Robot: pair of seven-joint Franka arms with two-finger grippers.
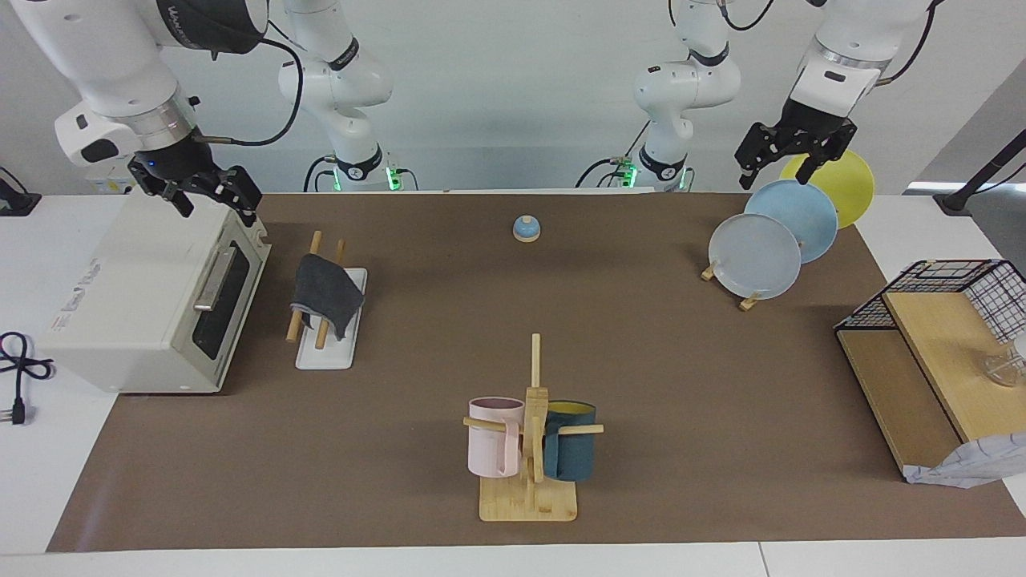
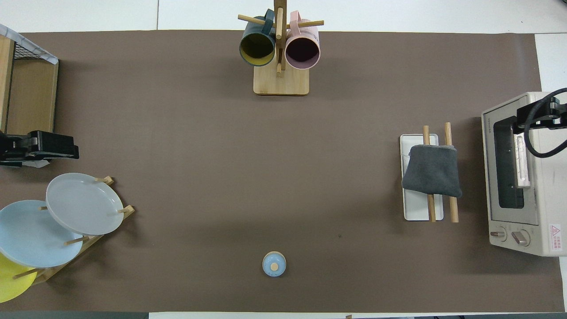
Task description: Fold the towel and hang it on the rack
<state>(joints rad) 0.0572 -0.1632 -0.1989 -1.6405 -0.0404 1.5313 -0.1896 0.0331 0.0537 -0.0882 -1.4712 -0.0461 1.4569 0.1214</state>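
Observation:
The towel (image 1: 325,292) (image 2: 432,170) hangs folded over the two wooden rails of the rack (image 1: 325,354) (image 2: 416,210), dark grey face outward, toward the right arm's end of the table. My right gripper (image 1: 216,210) (image 2: 522,117) hangs open and empty above the toaster oven's top front edge, apart from the towel. My left gripper (image 1: 773,178) (image 2: 74,150) is raised over the plate stand at the left arm's end, open with nothing in it.
A toaster oven (image 1: 144,296) stands beside the rack. A mug tree (image 1: 531,433) with two mugs stands farther from the robots at mid table. A plate stand (image 1: 757,256), a small blue knob (image 1: 526,228) and a wooden shelf with a wire basket (image 1: 930,353) are also here.

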